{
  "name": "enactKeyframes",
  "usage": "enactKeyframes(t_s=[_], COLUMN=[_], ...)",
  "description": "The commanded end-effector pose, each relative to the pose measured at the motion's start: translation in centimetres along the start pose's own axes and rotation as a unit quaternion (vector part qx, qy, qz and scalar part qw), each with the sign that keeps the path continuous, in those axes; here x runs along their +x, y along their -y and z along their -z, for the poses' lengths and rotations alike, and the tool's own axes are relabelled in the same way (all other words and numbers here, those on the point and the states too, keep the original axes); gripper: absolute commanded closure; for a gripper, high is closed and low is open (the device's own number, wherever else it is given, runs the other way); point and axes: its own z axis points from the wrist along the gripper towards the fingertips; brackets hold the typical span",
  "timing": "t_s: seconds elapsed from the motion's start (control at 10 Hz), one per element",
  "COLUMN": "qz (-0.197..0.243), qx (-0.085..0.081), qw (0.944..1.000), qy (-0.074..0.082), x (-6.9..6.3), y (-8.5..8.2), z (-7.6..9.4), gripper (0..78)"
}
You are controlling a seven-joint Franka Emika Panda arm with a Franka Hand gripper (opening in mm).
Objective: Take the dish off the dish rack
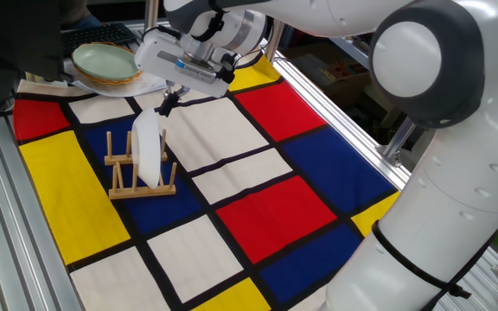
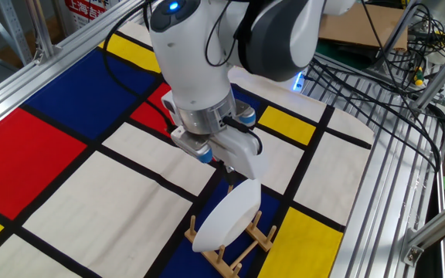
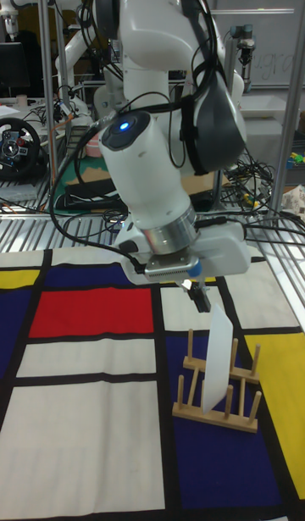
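The white oval dish (image 1: 148, 147) stands on edge between the pegs of the light-wood dish rack (image 1: 119, 185), leaning slightly. The other fixed view has the dish (image 2: 226, 218) on the rack (image 2: 236, 255) near the cloth's edge. My gripper (image 1: 167, 102) hangs just above and behind the dish's top rim, apart from it. Its dark fingertips (image 3: 200, 298) show as one narrow pair close together, with nothing between them. In the tall view the dish (image 3: 219, 360) is edge-on in the rack (image 3: 213, 409), right below the gripper (image 2: 229, 174).
A pale green bowl (image 1: 106, 62) on a wicker tray sits at the far corner behind the rack. The table carries a red, blue, yellow and white checked cloth (image 1: 275, 207). Aluminium frame rails (image 2: 377, 193) border the table, with cables beyond.
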Motion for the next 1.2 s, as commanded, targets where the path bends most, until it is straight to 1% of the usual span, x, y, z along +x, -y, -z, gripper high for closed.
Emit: enactKeyframes(t_s=[0.1,0.3,0.8,0.9,1.2], qz=[0.000,-0.001,-0.002,-0.003,-0.003], qx=[-0.007,-0.014,-0.019,-0.022,-0.022], qw=[1.0000,0.9999,0.9998,0.9998,0.9998], qy=[0.001,0.000,0.001,0.001,0.001], x=[-0.17,-0.20,-0.31,-0.33,-0.34], y=[-0.14,-0.15,-0.18,-0.19,-0.20], z=[-0.23,-0.32,-0.66,-0.71,-0.75], gripper=[77.6,77.6,77.6,77.6,77.6])
